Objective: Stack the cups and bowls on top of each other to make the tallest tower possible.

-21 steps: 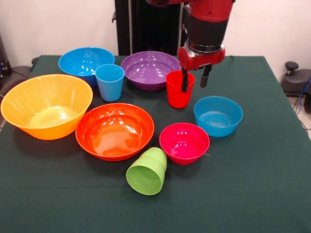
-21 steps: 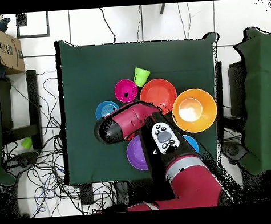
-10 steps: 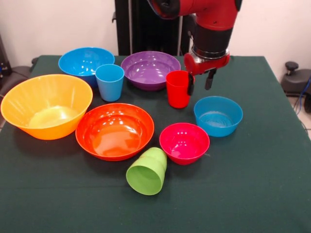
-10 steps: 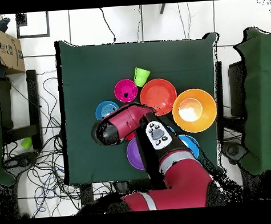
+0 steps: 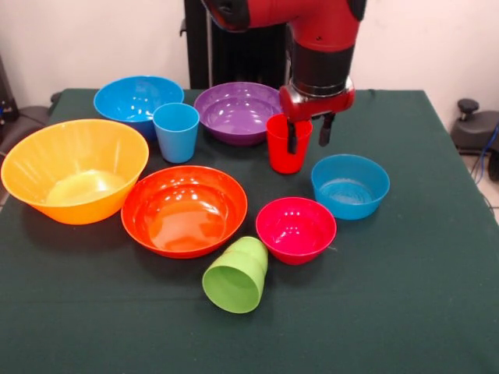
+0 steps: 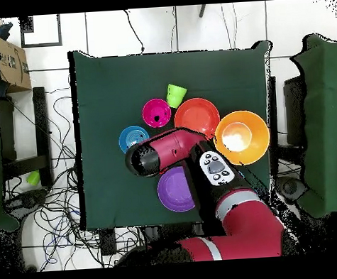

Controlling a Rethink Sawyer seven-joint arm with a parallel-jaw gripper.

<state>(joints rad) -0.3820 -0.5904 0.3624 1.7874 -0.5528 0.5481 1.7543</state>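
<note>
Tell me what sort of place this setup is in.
Probably a robotics lab: a red robot arm works at a green-clothed table, with loose cables across the tiled floor and a cardboard box nearby.

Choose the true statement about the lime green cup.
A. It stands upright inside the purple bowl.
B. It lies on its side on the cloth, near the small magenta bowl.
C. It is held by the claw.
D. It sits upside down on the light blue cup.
B: the lime green cup lies tipped over on the cloth, its mouth toward the camera, beside the small magenta bowl.
</note>
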